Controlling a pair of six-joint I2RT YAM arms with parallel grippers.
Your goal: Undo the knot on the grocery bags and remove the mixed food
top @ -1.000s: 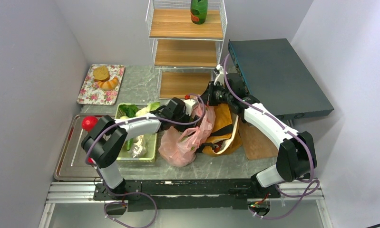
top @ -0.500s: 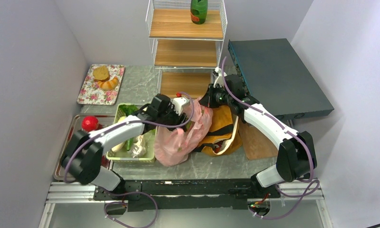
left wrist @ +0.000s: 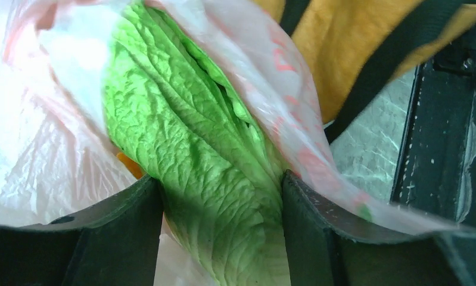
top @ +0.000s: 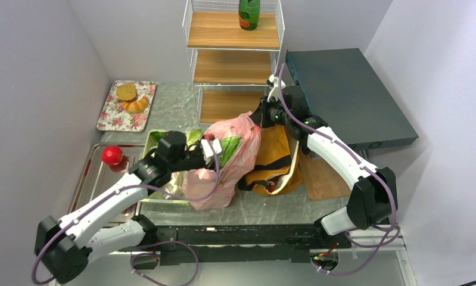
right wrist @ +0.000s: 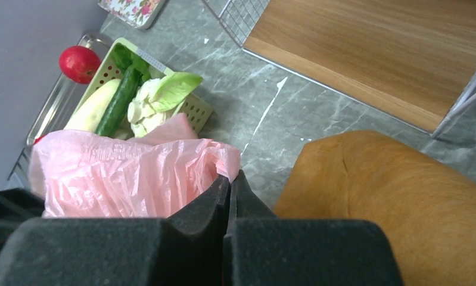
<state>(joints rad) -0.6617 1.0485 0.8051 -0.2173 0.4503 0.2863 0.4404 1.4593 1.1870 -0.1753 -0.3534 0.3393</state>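
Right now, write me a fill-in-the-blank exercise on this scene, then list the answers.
The left pincer grips a crinkled ___ leafy vegetable.
The right pincer pinches the rim of the thin ___ plastic bag.
The dark green glass bottle stands on the ___ shelf of the white wire rack.
The round red fruit lies on the silver metal ___.
Missing words: green, pink, top, tray.

Pale pink bag (top: 214, 185) (red print), bright green cabbage leaf (left wrist: 205, 179), mustard tote (top: 280, 152), floral tray (top: 117, 120)
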